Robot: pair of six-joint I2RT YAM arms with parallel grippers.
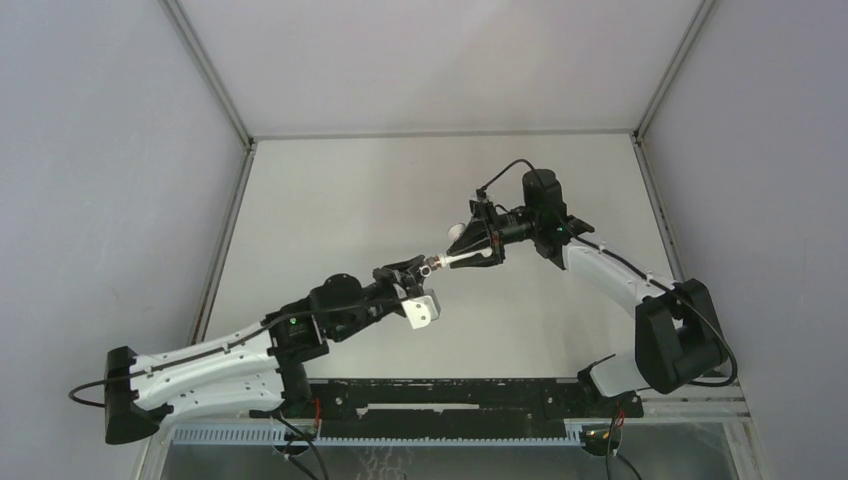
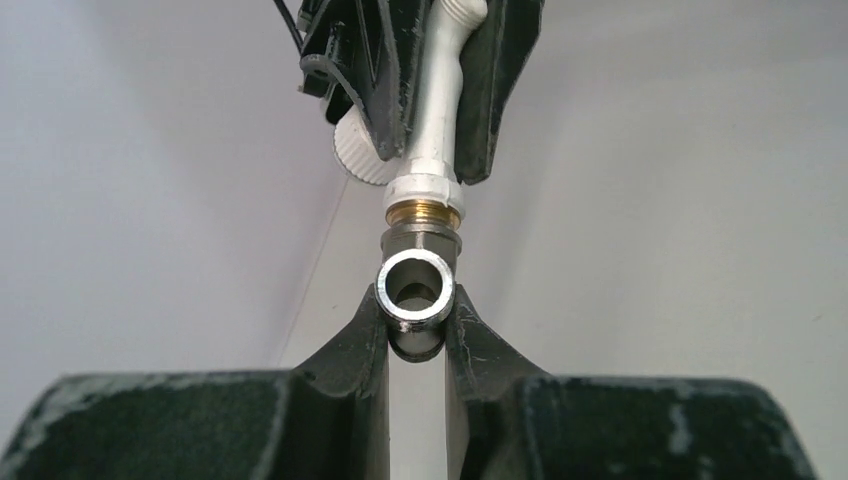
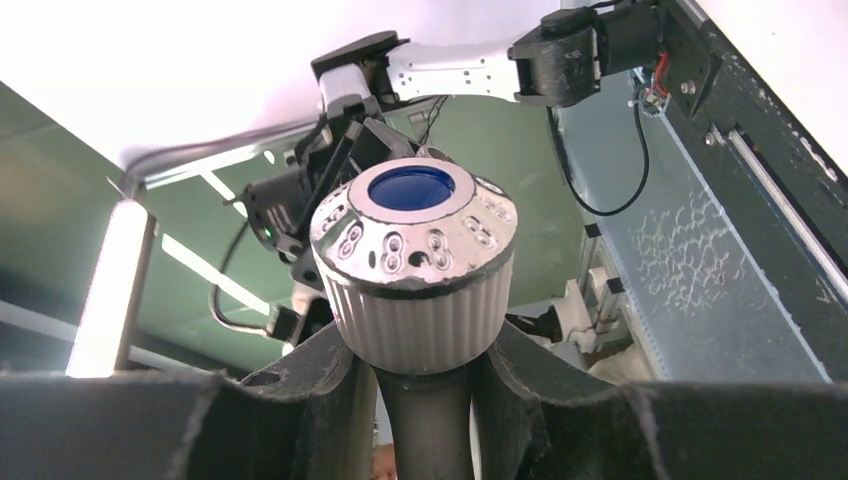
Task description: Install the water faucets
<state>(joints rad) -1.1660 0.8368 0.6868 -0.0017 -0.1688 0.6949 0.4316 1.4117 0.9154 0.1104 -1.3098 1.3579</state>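
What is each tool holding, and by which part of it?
Left tool: the grey metal fitting, pinched across its ring-ended barrel. Right tool: the white tap piece, gripped on its stem below the knob.

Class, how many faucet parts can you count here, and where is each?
2. The white tap piece is clamped in the right gripper; the grey metal fitting is pinched in the left gripper, its top meeting the tap piece. Others may be hidden.

Nose to nose, left end effector point(image 1: 422, 268) and right end effector point(image 1: 476, 252), both clamped.
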